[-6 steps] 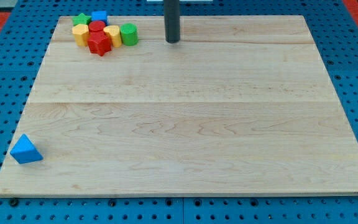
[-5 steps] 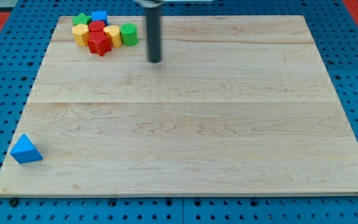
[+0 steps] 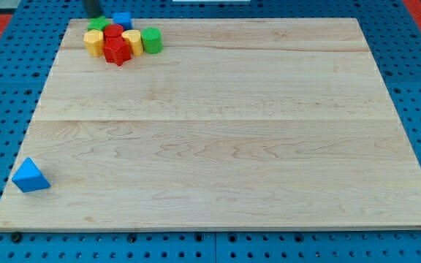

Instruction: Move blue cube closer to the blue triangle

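Going left to right for you. Blue triangle [image 3: 30,176] sits alone in the lower left of the frame, near the tabletop [image 3: 232,131] corner, well apart from everything else.

Upper left of the frame holds the cluster: yellow block [image 3: 94,40] on its left edge, green block [image 3: 97,24] behind it, red blocks [image 3: 115,45] in the middle, blue cube [image 3: 123,20] at the back edge, a second yellow block [image 3: 132,40], then a green cylinder [image 3: 151,39] on the right. The blue cube is only partly visible behind the red ones and looks to be touching or just beside them.

My tip [image 3: 93,14] shows only as a short dark stub at the top edge, just left of the blue cube, above the green block. No fingers on this rig, so there's nothing to open or clench; the rod only pushes.

Handling, as a judgement: the cube looks small, rigid and light, so it should slide easily on the smooth wood and may rotate if you hit it off-centre. Contact a flat face squarely, from the far side, on the line toward the triangle. Your trouble is the neighbours: the red and yellow blocks lie right in that path, so expect to drag them along or work the cube out sideways first.
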